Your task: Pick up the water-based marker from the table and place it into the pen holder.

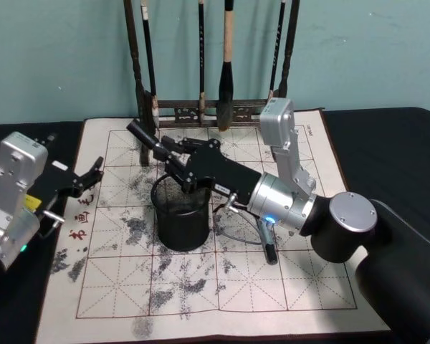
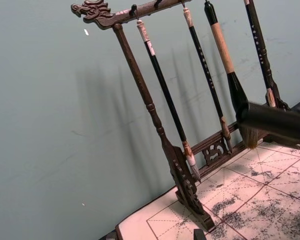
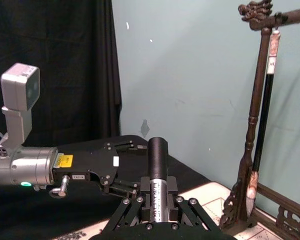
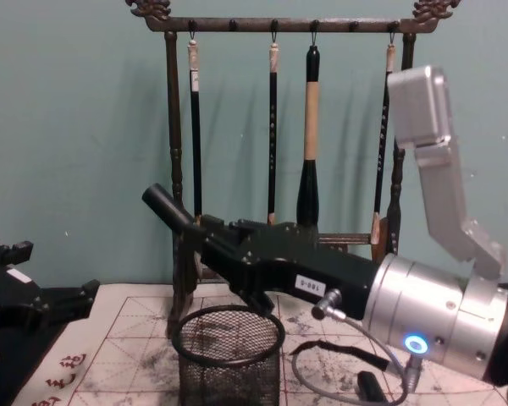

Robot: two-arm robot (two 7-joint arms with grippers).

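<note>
My right gripper (image 1: 170, 152) is shut on the water-based marker (image 1: 144, 136), a black barrel that sticks out of the jaws and tilts up towards the far left. In the chest view the marker (image 4: 170, 209) hangs just above the pen holder (image 4: 229, 362), a black wire-mesh cup. The pen holder (image 1: 180, 216) stands on the cream mat of the table (image 1: 294, 287), and the marker's lower end is hidden in the gripper (image 4: 210, 237). In the right wrist view the marker (image 3: 158, 165) rises between the fingers (image 3: 140, 204). My left gripper (image 1: 92, 176) is open, low at the mat's left edge.
The tall dark brush rack (image 1: 213, 109) with several hanging brushes stands at the mat's far edge, just behind the holder. A cable loop (image 1: 238, 233) and a black plug (image 1: 269, 242) hang under my right wrist. The mat's near half is bare.
</note>
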